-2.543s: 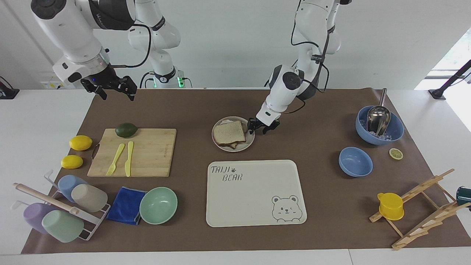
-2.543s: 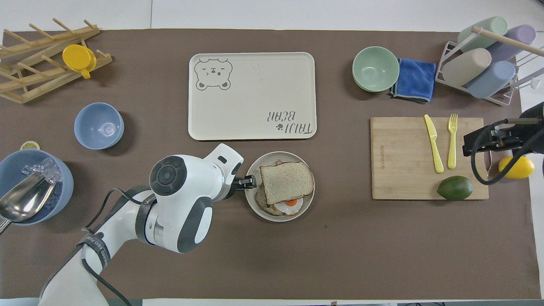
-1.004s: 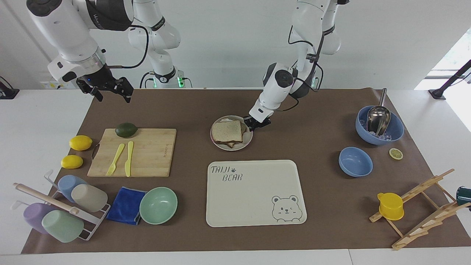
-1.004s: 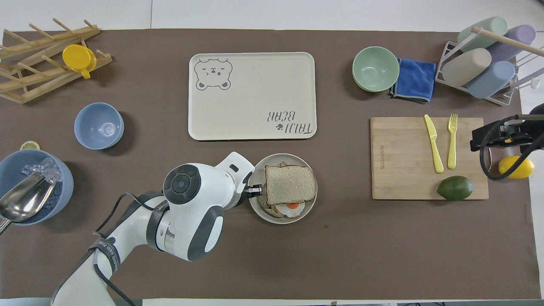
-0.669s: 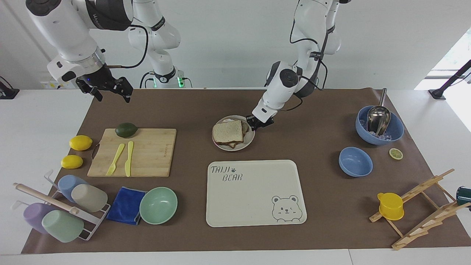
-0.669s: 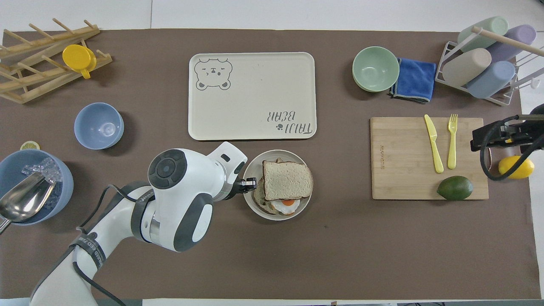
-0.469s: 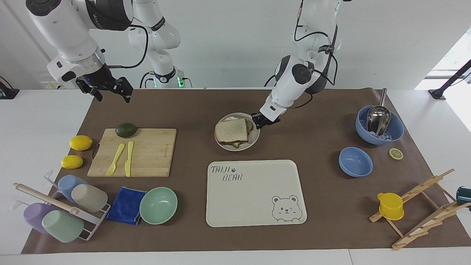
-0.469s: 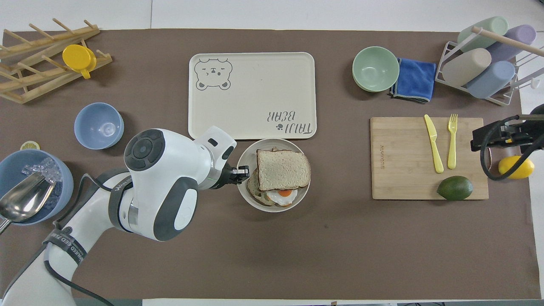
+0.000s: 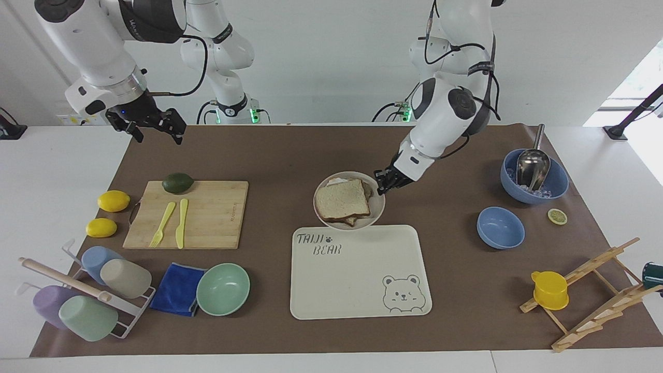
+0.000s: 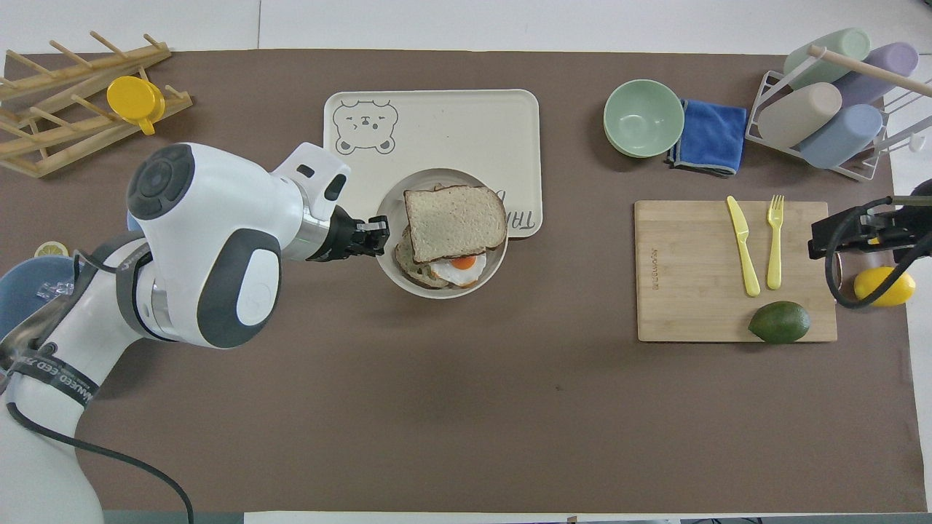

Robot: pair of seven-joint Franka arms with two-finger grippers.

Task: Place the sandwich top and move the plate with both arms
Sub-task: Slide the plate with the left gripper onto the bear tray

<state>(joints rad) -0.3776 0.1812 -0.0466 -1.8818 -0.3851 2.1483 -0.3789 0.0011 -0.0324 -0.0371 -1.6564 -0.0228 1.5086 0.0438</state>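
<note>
Bread is already placed: the sandwich top (image 10: pixel 454 220), a pale speckled square with brown crust, lies on the egg stack on the plate (image 9: pixel 378 206). Left tool (image 9: pixel 388 181) pinches the smooth low rim at three o'clock in the facing view, the plate raised, overlapping the glossy cream tray (image 9: pixel 362 280); setting down remains. Right tool (image 9: pixel 150 126) waits spread wide above the brown surface (image 9: pixel 290 150) near the avocado (image 9: pixel 177 182).

The table (image 9: pixel 290 150) wears a matt brown paper-like sheet, and on it the cutting board (image 9: pixel 207 213) and the drying rack (image 9: pixel 595 290) show pale bare wood. The plate (image 9: pixel 377 213) looks a dull, smooth beige (ceramic or plastic, hard to say), the bread (image 9: pixel 342 200) on it porous and speckled with a rough brown crust. The scoop (image 9: pixel 532 166) is shiny metal, the blue cloth (image 9: pixel 177 289) soft and napped, the arms' shells glossy white plastic.
</note>
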